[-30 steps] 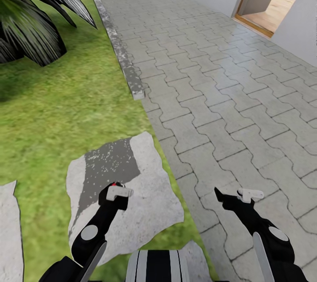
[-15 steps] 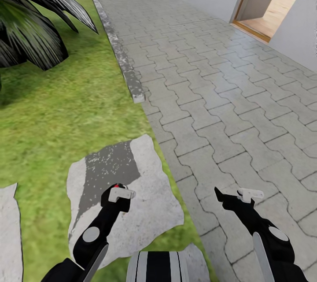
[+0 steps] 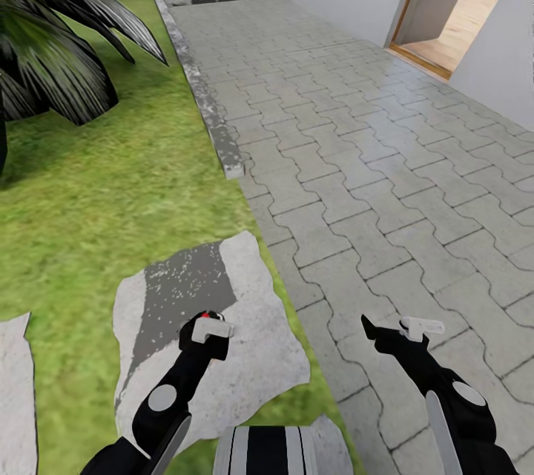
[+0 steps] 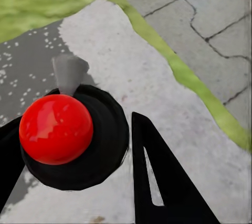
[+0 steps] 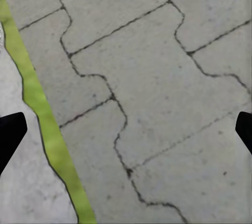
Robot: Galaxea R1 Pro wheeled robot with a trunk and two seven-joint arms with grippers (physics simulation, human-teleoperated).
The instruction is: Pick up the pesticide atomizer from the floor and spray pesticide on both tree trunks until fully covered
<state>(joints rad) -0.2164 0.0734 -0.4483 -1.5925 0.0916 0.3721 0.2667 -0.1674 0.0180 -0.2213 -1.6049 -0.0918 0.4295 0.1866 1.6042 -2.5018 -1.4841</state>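
Note:
My left gripper (image 3: 208, 332) is shut on the pesticide atomizer (image 3: 211, 316) above a pale stepping stone (image 3: 252, 326). In the left wrist view the atomizer (image 4: 56, 128) is a dark round body with a red top and a grey nozzle, held between the dark fingers (image 4: 157, 182) of that gripper (image 4: 73, 124). My right gripper (image 3: 386, 334) hangs open and empty over the paving. Its two fingertips (image 5: 10, 132) stand far apart in the right wrist view (image 5: 126, 129). A palm tree and its trunk are in view at top left of the head view.
The green lawn (image 3: 96, 185) lies left and a grey paved path (image 3: 356, 148) right, split by a stone curb (image 3: 211, 119). Dark palm fronds (image 3: 52, 52) hang over the lawn at far left. A white wall with an open doorway (image 3: 460, 22) stands at right.
The whole view has shifted slightly, showing more palm and the far planter bed: the camera moved. My left gripper with the atomizer drifted a little to the right. The right arm kept still.

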